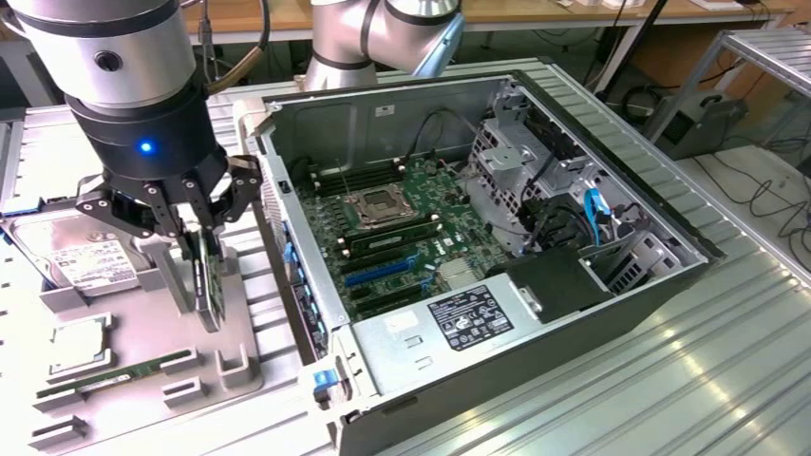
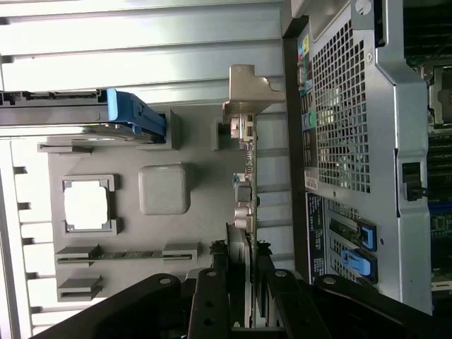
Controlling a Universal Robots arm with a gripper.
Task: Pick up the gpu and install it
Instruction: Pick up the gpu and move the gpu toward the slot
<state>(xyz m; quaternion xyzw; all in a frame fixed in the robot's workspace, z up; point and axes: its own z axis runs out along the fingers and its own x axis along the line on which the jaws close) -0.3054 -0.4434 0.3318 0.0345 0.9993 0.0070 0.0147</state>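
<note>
The gpu [image 1: 205, 280] stands on edge over the grey holder tray [image 1: 140, 389], to the exterior view's left of the open computer case [image 1: 557, 294]. My gripper [image 1: 200, 233] comes down from above and is shut on the card's upper edge, one finger on each face. In the wrist view the gpu [image 2: 244, 191] runs as a thin edge from its metal bracket [image 2: 251, 88] into my gripper [image 2: 244, 272]. Whether the card's lower edge still rests in the tray I cannot tell. The motherboard [image 1: 393, 237] with blue slots [image 1: 380, 273] lies open inside the case.
On the tray lie a silver hard drive [image 1: 89, 261], a processor chip [image 1: 79, 337] and a green RAM stick [image 1: 114, 375]. The case's rear wall [image 1: 285, 218] rises close beside the card. A second robot arm [image 1: 367, 38] stands behind the case.
</note>
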